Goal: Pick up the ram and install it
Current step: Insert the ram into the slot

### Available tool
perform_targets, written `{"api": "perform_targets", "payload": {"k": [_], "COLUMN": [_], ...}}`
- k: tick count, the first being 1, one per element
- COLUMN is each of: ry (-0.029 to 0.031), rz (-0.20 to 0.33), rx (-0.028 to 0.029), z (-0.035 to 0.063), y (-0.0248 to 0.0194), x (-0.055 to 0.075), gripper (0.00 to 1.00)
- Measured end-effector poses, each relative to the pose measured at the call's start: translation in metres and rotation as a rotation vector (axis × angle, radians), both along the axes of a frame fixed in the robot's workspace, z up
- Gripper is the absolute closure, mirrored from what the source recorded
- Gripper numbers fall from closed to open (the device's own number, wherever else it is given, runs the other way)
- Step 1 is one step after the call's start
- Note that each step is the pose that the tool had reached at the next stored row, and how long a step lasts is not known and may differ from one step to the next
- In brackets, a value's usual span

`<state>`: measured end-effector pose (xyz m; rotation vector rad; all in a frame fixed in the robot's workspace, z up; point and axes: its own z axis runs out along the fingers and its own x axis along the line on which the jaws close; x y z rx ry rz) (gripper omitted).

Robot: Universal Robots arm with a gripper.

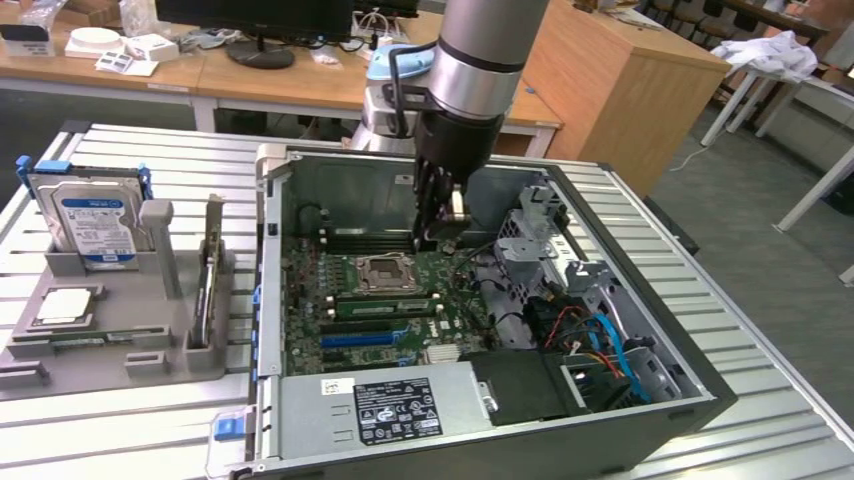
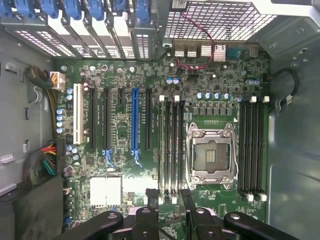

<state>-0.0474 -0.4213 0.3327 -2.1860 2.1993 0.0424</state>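
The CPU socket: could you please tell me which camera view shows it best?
The wrist view: it looks straight down on the CPU socket, unobstructed. The exterior view shows it too, but obliquely.

Arm (image 1: 470,60) points straight down — wrist vertical, fingers (image 2: 151,197) spread apart.

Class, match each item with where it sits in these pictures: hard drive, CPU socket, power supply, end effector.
Items:
1 hard drive
2 CPU socket
3 power supply
4 end effector

Places:
A inside the open case, over the motherboard
B at the case's near end in the exterior view, bearing a black label
C standing in the grey holder outside the case
D between two banks of memory slots

Pairs: 1-C; 2-D; 3-B; 4-A
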Motion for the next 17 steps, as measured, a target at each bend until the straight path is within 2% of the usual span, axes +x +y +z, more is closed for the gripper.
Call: {"api": "perform_targets", "payload": {"k": [17], "ry": [0.0001], "rz": [0.000], "rx": [-0.0002], "z": [0.0090], "y": [0.0000], "x": [0.0000], "gripper": [0.69]}}
